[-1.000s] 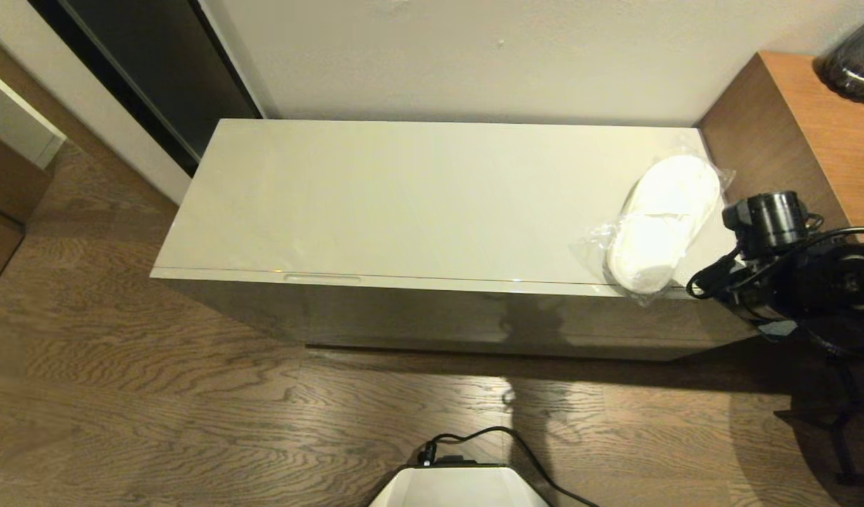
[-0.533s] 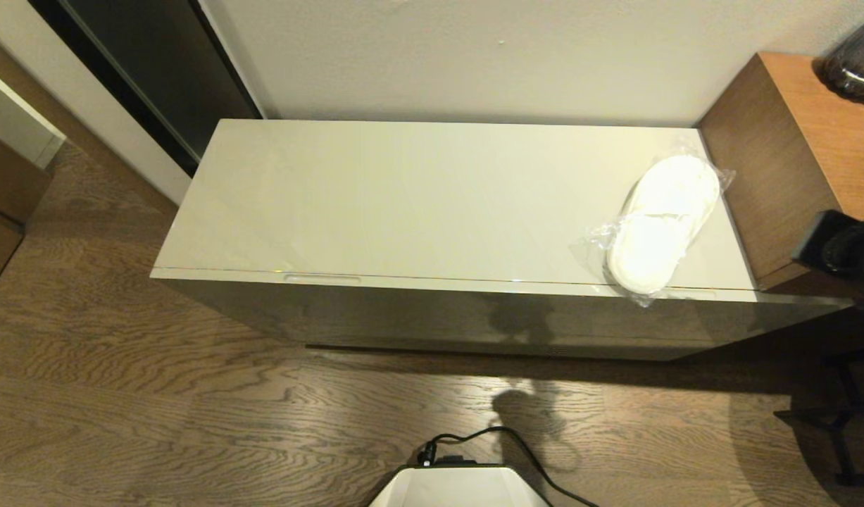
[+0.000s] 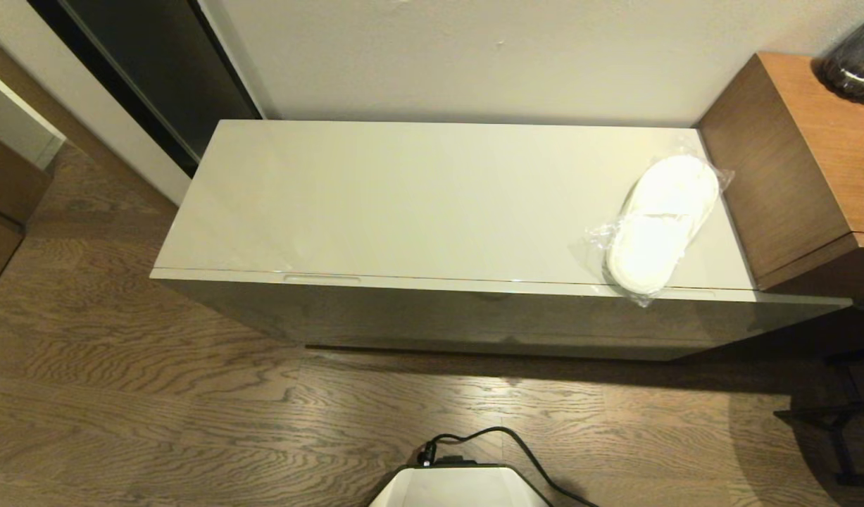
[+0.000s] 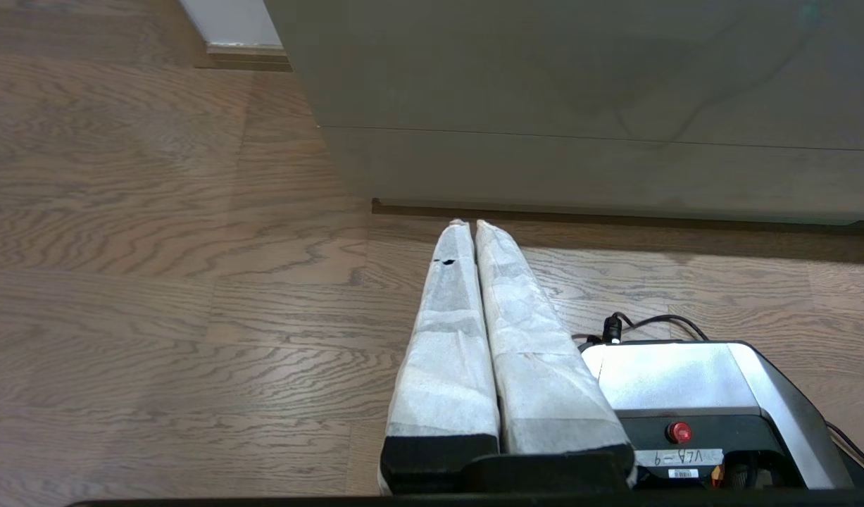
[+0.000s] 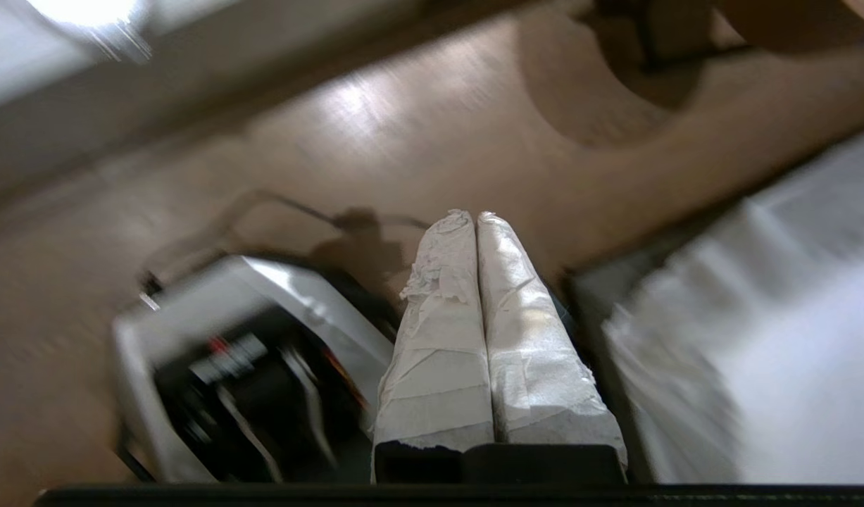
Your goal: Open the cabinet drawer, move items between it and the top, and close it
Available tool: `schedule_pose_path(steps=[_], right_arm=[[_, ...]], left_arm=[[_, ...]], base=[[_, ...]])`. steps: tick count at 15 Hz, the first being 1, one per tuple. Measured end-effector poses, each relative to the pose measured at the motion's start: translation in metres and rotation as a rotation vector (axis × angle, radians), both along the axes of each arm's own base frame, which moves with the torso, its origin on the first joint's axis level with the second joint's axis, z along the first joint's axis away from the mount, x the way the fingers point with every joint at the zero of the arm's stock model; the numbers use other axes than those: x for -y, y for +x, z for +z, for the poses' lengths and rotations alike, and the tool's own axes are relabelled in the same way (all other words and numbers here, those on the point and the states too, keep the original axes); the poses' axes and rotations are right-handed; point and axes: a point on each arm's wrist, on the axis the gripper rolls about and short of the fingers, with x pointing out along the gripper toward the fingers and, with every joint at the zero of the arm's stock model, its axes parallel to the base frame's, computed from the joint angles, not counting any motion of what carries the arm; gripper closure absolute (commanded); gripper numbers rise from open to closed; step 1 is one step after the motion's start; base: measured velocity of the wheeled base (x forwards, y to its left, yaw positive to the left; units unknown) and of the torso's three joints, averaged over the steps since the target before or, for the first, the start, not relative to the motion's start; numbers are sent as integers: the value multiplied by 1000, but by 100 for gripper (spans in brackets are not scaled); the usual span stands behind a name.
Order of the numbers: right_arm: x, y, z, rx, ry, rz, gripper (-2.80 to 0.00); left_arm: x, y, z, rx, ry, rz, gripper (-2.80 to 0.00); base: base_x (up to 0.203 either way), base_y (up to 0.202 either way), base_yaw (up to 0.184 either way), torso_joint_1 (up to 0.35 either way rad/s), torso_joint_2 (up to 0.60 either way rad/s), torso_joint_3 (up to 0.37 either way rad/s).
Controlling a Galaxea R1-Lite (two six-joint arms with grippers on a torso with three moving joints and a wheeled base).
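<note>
A pair of white slippers in a clear plastic bag (image 3: 660, 225) lies on the right end of the glossy cream cabinet top (image 3: 417, 197), reaching its front edge. The drawer front (image 3: 474, 320) below the top is closed. Neither arm shows in the head view. My left gripper (image 4: 468, 225) is shut and empty, low over the wooden floor, pointing at the cabinet's lower front (image 4: 600, 169). My right gripper (image 5: 470, 215) is shut and empty too, over the floor beside the robot's base (image 5: 248, 352).
A brown wooden unit (image 3: 798, 162) stands against the cabinet's right end, with a dark glass object (image 3: 854, 67) on it. A dark doorway (image 3: 157, 77) is at the back left. The robot's base and its black cable (image 3: 488, 440) sit on the floor in front.
The right arm, beside the slippers at the cabinet's right front corner a second ago, has drawn back to the right and up out of the head view. The slippers have not moved.
</note>
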Motion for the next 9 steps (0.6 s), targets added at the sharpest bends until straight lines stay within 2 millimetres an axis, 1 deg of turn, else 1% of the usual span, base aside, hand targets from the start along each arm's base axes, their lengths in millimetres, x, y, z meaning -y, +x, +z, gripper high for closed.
schedule_pose_path(steps=[2, 3, 4, 5, 7, 9], right_arm=[[4, -43, -11, -44, -2, -4, 0], [0, -62, -17, -53, -1, -1, 0], [-6, -79, -24, -38, -7, 20, 0], [-11, -90, -30, -7, -13, 47, 0], [-16, -100, -48, 68, -57, 105, 0], [-17, -96, -71, 140, -159, 158, 0]], left_arm=[[0, 0, 0, 0, 0, -1, 0], [0, 0, 0, 0, 0, -1, 0], [0, 0, 0, 0, 0, 0, 0], [0, 0, 0, 0, 0, 0, 0], [0, 0, 0, 0, 0, -1, 0], [0, 0, 0, 0, 0, -1, 0]], base=[[0, 0, 0, 0, 0, 0], [0, 0, 0, 0, 0, 0], [0, 0, 0, 0, 0, 0], [0, 0, 0, 0, 0, 0], [0, 0, 0, 0, 0, 0], [0, 0, 0, 0, 0, 0]])
